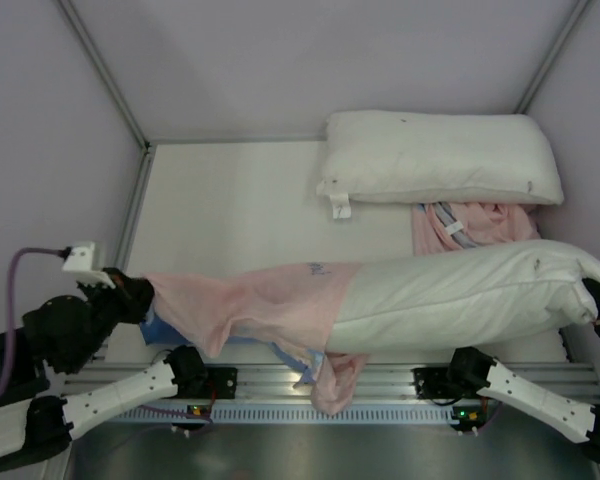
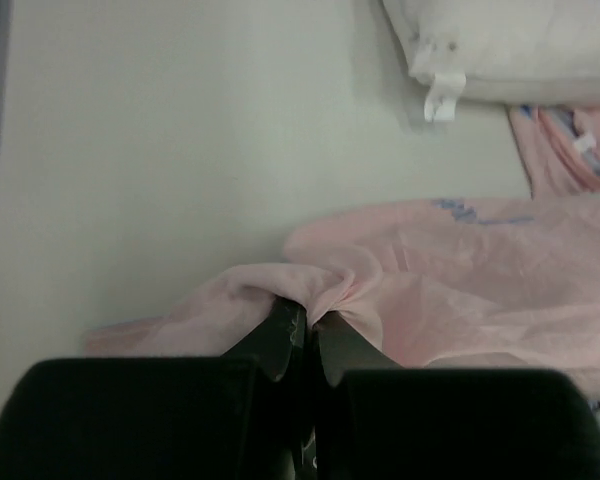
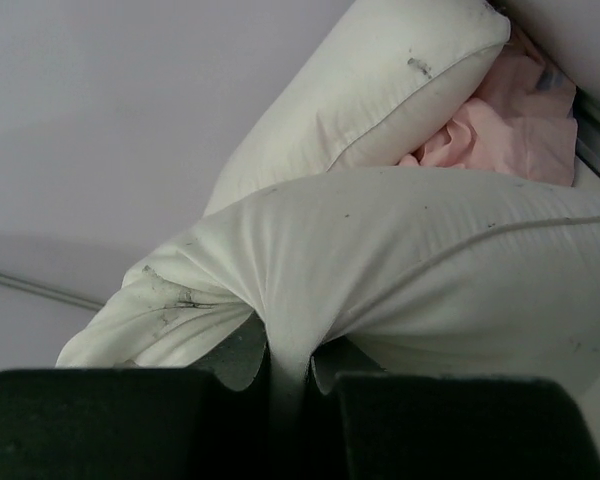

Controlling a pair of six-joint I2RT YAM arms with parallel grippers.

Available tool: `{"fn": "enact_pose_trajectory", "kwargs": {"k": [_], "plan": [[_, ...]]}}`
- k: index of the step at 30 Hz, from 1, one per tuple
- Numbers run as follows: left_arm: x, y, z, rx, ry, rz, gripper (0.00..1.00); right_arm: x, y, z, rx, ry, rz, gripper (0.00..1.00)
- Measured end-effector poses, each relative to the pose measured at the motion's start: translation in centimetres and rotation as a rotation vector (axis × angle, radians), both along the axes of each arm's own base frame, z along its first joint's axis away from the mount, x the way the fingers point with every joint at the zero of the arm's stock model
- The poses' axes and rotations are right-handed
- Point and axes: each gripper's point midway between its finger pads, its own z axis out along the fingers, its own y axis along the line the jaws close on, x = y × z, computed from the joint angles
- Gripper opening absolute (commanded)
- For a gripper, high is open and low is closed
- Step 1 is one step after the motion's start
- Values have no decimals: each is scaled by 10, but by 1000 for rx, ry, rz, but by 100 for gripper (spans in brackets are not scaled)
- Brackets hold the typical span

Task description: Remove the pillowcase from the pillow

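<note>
Closest to me, the pillowcase and the pillow hang in one long line above the near part of the table, held at both ends. A loose fold of the case hangs down over the metal rail between the two arm bases. Its pale pink side is outward, and only a little blue shows beneath it near the left arm.

At the left end, the left gripper is clenched on a bunch of the pink fabric. In its wrist view the cloth wrinkles into the closed fingers. At the right end, the right gripper pinches the white cover of the pillow itself, which folds down between its fingers.

I think this is the reason for the arrangement: one arm anchors the pillow while the other draws the case away from it, so the two can slide apart. The case now covers only the left part of the pillow, and more than half of the pillow is bare on the right. So the task looks well advanced, but not finished. The pillow is lifted clear of the table.

Farther back, a crumpled pink cloth lies just behind the pillow. Behind it, against the far wall, is another white pillow with a small tag, which no gripper touches.
</note>
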Motion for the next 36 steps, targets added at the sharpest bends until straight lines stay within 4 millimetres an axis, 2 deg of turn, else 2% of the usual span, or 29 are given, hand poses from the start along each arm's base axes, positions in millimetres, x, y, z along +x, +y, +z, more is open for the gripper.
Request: {"fn": "enact_pose_trajectory", "kwargs": {"k": [5,11,13,14,15,16,19,21,22,26,29,32,36], "plan": [[14,-90,-48,154,159,-239,0,5,9,-4,16,10,5,0],[20,-160,-87,201,269,-425,1,8,16,-8,29,19,8,0],[21,-179,-99,201,293,-473,8,10,21,-11,30,26,10,0],[20,-185,-104,197,302,-494,16,12,24,-13,27,31,11,0],[20,-193,-110,190,308,-518,38,13,26,-15,25,36,12,0],[19,-200,-116,189,315,-547,48,14,29,-17,20,41,13,0],[12,-215,-134,169,347,-612,67,16,35,-22,10,54,19,0],[8,-218,-141,164,360,-641,76,18,37,-22,6,59,18,0],[5,-218,-143,158,360,-653,86,18,38,-22,4,60,18,0],[-3,-213,-132,102,310,-681,99,17,36,-20,11,56,19,0],[-9,-211,-108,19,231,-707,99,16,33,-16,21,47,28,0],[-19,-219,-89,-49,197,-777,99,14,29,-11,37,36,34,0],[-32,-232,-89,-77,230,-867,99,12,24,-6,59,22,38,0]]}}
